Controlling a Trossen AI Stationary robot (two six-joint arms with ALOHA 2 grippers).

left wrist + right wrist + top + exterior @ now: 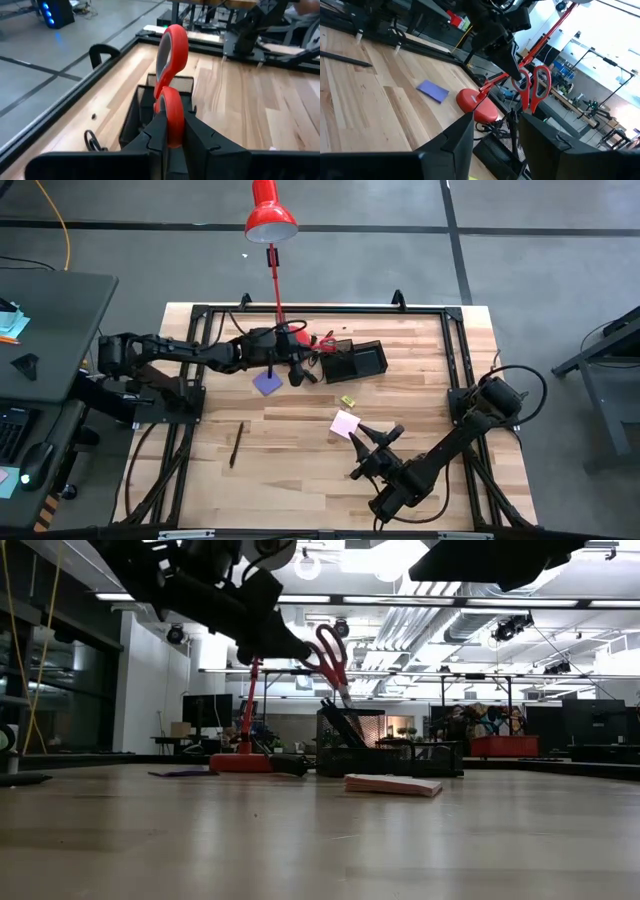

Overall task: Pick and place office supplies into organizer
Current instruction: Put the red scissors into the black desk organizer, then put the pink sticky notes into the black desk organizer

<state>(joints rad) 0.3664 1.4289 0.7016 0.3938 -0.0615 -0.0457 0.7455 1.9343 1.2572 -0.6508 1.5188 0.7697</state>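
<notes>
The left pincer (170, 132), clamped on one handle of the red-handled scissors (170, 80), holds them blades-down over the black organizer (355, 360), apparently to drop them into a compartment. The right pincer (372, 442) waits, fingers apart and empty, near the pink note pad (345, 423) on the worktop (300, 450).

Left arm stretched across table, left pincer (170, 131) clamped shut, right pincer (368, 448) parted, raised.
</notes>
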